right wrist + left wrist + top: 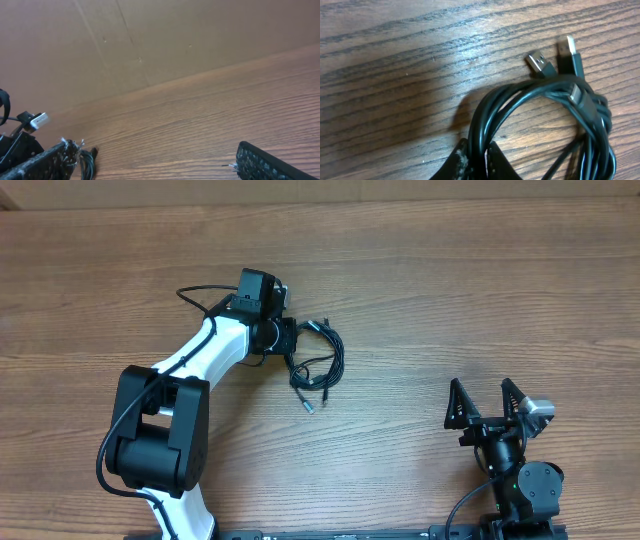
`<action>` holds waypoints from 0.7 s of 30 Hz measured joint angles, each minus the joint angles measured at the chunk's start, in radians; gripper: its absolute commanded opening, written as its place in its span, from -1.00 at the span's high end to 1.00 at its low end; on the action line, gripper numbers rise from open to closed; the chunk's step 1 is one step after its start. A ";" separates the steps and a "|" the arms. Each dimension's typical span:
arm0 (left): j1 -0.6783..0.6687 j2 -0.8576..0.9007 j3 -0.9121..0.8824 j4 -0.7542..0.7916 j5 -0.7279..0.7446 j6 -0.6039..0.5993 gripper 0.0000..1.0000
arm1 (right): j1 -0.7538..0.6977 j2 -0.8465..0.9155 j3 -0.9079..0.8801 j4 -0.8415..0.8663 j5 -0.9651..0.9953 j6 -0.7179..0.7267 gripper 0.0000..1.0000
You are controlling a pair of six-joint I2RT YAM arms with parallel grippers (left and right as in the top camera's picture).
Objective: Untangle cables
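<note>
The cables are lying in a loose black coil near the middle of the tabletop, their metal plugs poking out at one side. The coil's far end is lying inside the left wrist view. The left gripper is pinching the coil's near strands between its fingers. The right gripper is sitting well apart, fingers spread wide and holding nothing.

The cables run off the left wrist view's bottom edge.
</note>
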 measured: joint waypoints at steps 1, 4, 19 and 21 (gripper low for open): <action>0.000 0.000 0.000 0.000 0.000 0.000 0.81 | 0.000 0.000 0.000 0.000 -0.002 0.001 -1.00; 0.000 0.000 0.000 -0.005 0.000 0.000 0.85 | 0.000 0.000 0.000 -0.009 -0.008 0.004 -1.00; 0.000 0.000 -0.001 -0.003 0.000 0.000 0.81 | 0.000 0.143 0.467 -0.444 0.000 0.007 -1.00; 0.000 0.000 -0.001 -0.001 0.000 0.003 0.91 | 0.000 0.208 0.526 -0.480 -0.011 0.007 -1.00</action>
